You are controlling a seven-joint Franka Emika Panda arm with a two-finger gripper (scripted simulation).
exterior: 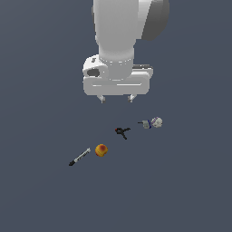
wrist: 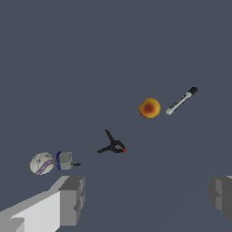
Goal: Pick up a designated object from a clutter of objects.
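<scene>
The designated object is a tiny white ball (exterior: 157,122) (wrist: 41,163) with bluish-purple marks, lying at the exterior view's right end of the clutter. A small grey piece with a blue edge (exterior: 146,123) (wrist: 65,160) sits right beside it. A black-and-red clamp (exterior: 122,132) (wrist: 113,145) lies in the middle, an orange-red ball (exterior: 101,150) (wrist: 149,108) and a black-tipped grey stick (exterior: 79,157) (wrist: 181,100) farther to the exterior view's left. My gripper (exterior: 117,98) (wrist: 145,195) hangs above the floor behind the clutter, open, with nothing between its fingers (wrist: 71,199).
The items rest on a plain dark grey-blue floor (exterior: 181,190). The arm's white body (exterior: 118,36) rises above the gripper at the top of the exterior view.
</scene>
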